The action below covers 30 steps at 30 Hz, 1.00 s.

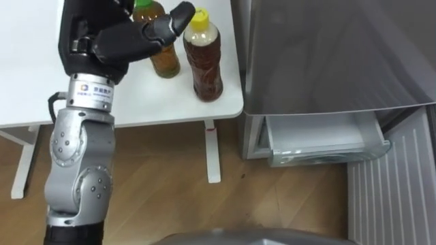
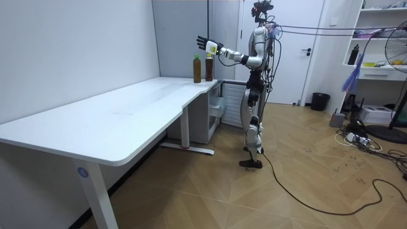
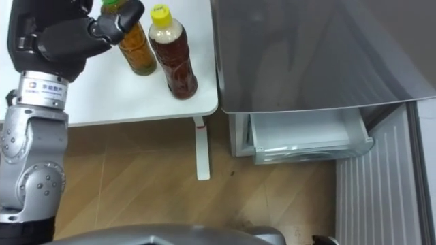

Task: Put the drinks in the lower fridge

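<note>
Reaching over the corner of the white table (image 1: 41, 88), I hold my left hand (image 1: 117, 45) above 2 drinks that stand close together near the table's edge, beside the grey fridge (image 1: 327, 54). My fingers are loosely extended and grip nothing; in the room view they look spread.

The yellow-capped bottle (image 1: 206, 64) is clear plastic with a waisted body, filled with dark brown tea. The green-capped bottle (image 1: 166, 62) just beside it holds a lighter, amber drink.

My fingers cover the green-capped bottle's neck and shoulder, and its cap is cut by the top edge of the eye views. One fingertip lies close to the yellow cap; I cannot tell whether it touches. Low on the fridge, a pale drawer (image 1: 320, 138) sticks out, and its inside is hard to make out.

Both bottles are upright on their bases, long axis vertical, caps pointing up.
</note>
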{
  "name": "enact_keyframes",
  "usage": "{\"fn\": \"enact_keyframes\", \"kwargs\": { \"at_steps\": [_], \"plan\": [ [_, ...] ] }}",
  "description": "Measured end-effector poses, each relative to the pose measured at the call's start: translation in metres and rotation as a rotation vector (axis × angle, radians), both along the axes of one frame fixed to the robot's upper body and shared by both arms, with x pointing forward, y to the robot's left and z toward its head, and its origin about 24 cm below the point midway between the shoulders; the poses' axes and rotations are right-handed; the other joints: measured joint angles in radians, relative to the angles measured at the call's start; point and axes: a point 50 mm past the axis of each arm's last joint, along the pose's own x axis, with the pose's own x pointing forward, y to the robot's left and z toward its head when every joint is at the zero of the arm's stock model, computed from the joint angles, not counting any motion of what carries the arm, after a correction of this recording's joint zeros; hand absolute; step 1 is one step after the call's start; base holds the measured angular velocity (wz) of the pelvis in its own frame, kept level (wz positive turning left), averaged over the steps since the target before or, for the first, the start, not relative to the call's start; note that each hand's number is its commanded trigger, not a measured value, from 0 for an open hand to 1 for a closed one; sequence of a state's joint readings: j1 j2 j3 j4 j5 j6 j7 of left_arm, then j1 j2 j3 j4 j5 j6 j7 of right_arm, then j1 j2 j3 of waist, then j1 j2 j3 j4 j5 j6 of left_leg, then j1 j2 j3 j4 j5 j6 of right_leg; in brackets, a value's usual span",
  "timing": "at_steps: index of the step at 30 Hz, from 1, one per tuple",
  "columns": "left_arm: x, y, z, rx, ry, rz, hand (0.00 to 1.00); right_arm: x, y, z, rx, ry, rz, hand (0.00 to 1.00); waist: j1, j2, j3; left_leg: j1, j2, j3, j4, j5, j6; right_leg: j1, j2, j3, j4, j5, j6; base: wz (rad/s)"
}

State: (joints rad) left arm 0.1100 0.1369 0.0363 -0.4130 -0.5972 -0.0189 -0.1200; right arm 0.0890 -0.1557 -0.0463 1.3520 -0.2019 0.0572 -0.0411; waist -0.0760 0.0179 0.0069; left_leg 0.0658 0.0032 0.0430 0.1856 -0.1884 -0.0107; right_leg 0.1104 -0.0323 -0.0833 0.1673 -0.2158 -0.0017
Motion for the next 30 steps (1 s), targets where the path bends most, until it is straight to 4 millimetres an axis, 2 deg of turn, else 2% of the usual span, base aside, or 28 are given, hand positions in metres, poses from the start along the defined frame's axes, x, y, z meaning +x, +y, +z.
{"fn": "enact_keyframes", "kwargs": {
  "at_steps": [4, 11, 30],
  "plan": [
    [0.0002, -0.0026, -0.0003, 0.014, -0.003, -0.043, 0.0, -0.0023, 0.0, -0.0001, 0.0, 0.014, -0.002, 0.0, 0.0, 0.005, 0.0027, 0.0, 0.0, 0.005, 0.0, 0.0, 0.0, -0.006, -0.001, 0.003, 0.002, -0.002, 0.001, 0.0],
    [-0.0001, -0.0047, -0.0005, 0.026, -0.009, -0.08, 0.0, -0.0085, -0.0002, -0.0003, -0.002, 0.043, -0.007, 0.0, 0.0, 0.005, 0.0027, 0.0, 0.001, 0.005, 0.002, 0.0, 0.0, -0.006, 0.0, 0.003, 0.005, -0.002, 0.001, 0.0],
    [-0.0009, -0.0073, -0.001, 0.045, -0.015, -0.166, 0.0, -0.0077, -0.0009, 0.0, -0.017, 0.037, -0.007, 0.0, -0.001, -0.001, 0.005, -0.001, 0.001, 0.011, 0.001, 0.0, 0.0, -0.005, -0.001, 0.004, 0.006, -0.001, 0.0, 0.0]
  ]
}}
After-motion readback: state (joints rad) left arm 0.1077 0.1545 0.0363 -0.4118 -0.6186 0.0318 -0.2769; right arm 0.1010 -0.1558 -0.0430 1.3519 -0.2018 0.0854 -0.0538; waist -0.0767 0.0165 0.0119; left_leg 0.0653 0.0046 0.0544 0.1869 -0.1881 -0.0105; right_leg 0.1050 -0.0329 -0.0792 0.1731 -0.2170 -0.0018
